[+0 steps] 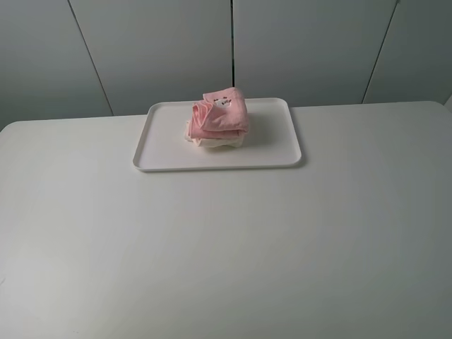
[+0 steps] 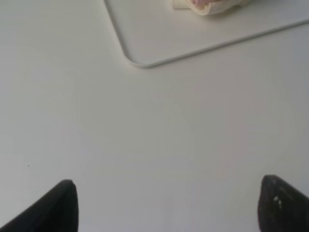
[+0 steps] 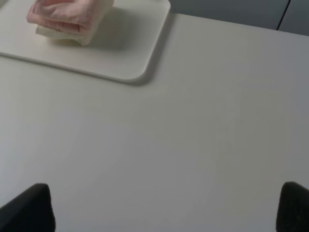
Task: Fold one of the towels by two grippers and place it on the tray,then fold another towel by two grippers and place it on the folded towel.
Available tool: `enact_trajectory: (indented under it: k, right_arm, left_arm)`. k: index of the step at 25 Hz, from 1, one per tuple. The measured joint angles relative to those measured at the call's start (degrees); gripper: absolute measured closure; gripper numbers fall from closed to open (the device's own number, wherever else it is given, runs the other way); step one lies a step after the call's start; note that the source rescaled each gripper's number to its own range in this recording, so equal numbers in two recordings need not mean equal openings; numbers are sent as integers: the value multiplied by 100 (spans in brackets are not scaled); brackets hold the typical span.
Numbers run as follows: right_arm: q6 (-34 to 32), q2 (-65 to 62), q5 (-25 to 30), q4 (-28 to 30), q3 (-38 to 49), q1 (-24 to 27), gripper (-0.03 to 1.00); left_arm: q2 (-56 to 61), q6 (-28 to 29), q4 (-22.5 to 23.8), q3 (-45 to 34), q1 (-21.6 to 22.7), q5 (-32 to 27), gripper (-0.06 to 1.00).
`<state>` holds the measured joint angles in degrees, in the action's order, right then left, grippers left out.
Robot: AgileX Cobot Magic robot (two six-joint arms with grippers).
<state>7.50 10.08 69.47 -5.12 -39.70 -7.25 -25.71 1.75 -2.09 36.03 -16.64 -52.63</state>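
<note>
white table (image 1: 226, 254) fills the high view, bare toward the near side. on its far middle lies the white tray (image 1: 162, 152). on the tray sits the folded pink towel (image 1: 220, 114), stacked on the folded cream towel (image 1: 220, 142), whose edge peeks out beneath. left gripper (image 2: 169, 205) and right gripper (image 3: 166, 208) hang over bare table, jaws spread wide apart, holding nothing.
</note>
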Motion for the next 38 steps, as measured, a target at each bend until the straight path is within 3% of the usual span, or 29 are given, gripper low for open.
enact_trajectory:
  k: [11,18,32,38]
  right_arm:
    - [124,-993,-45,0,834,-2,-3]
    - [247,-993,-577,-242,1030,-2,-3]
    - [277,-1014,-621,-503,1030,-2,-3]
    - [248,-1014,-621,-677,1030,30,-3]
  left_arm:
    - [1760,310,344,-358,0,-819,-2]
    - [2164,366,438,-643,0,-944,-2]
    - [2571,283,518,-654,0,-944,-2]
    - [2571,268,351,-654,77,-944,-2]
